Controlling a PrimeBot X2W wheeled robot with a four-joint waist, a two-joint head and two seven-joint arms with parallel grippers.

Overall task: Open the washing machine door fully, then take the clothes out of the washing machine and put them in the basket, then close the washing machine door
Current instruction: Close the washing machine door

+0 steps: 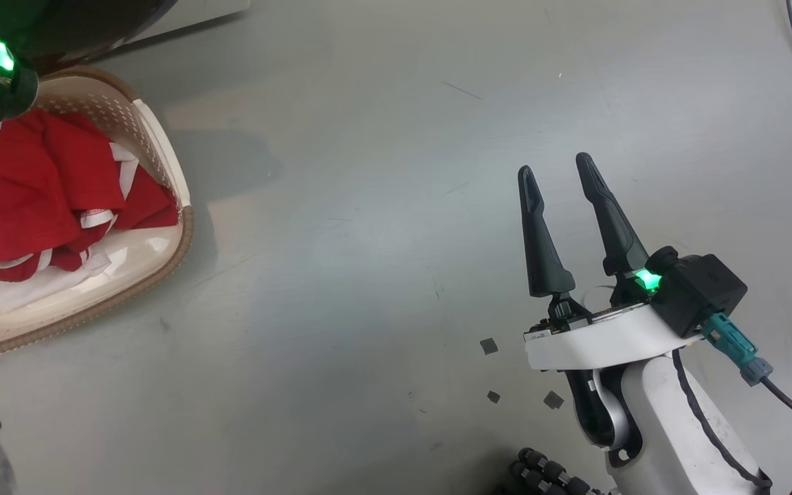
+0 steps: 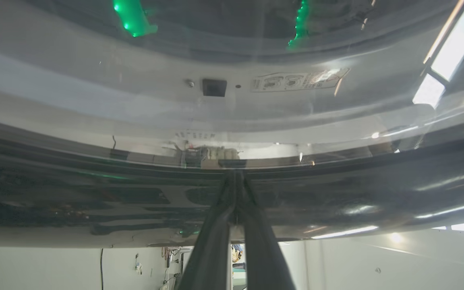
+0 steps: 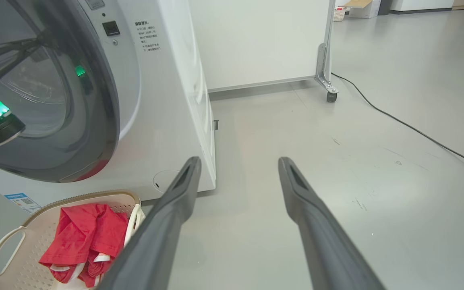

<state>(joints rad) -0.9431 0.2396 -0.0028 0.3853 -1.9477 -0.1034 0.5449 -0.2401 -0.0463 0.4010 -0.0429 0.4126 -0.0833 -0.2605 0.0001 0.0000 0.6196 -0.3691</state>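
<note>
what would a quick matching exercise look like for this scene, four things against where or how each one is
Column one:
1. clothes
2. basket
3. left end effector
4. right end effector

Column two:
a. open, over bare floor
b. lying in the basket
c. shut, tips at the washing machine door and its black rim
d. on the floor by the washing machine

Pairs: 1-b, 2-d, 3-c, 4-a

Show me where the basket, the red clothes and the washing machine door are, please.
the basket (image 1: 188,237): head view, on its brown woven-look rim.
the red clothes (image 1: 38,185): head view, on the middle of the heap.
the washing machine door (image 3: 99,104): right wrist view, on its dark glossy rim.
</note>
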